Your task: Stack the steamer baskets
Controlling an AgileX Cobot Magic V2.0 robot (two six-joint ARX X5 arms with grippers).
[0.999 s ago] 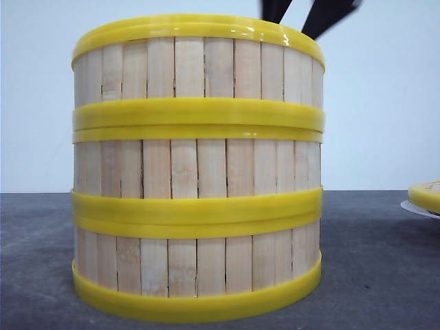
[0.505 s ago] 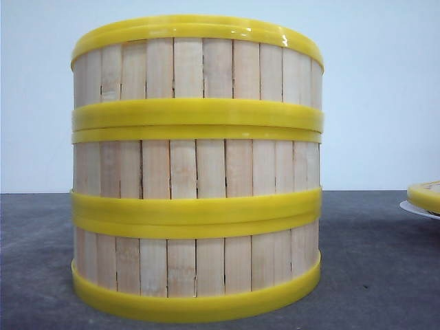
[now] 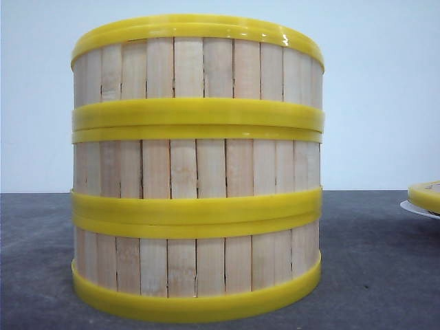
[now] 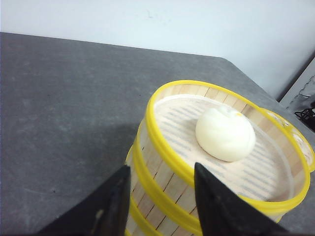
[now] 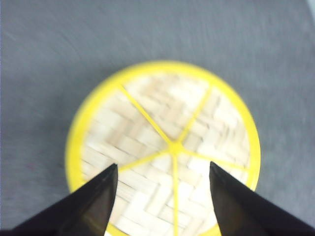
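Three steamer baskets (image 3: 196, 168) stand stacked in one straight column, filling the front view. From the left wrist view the top basket (image 4: 170, 179) is open and holds a white bun (image 4: 225, 134). My left gripper (image 4: 161, 166) is open, its fingers apart over the near wall of the stack and touching nothing. My right gripper (image 5: 163, 164) is open too, hovering over a flat woven lid (image 5: 162, 132) with a yellow rim and spokes. Neither gripper shows in the front view.
The lid (image 3: 426, 194) lies on a white plate (image 3: 416, 208) at the far right edge of the front view. The dark grey table (image 4: 64, 98) stretches around the stack, with a pale wall behind it.
Two seconds ago black gripper fingers showed above and behind the top right of the stack in the front view. They have moved out of that view. The stack has not moved.
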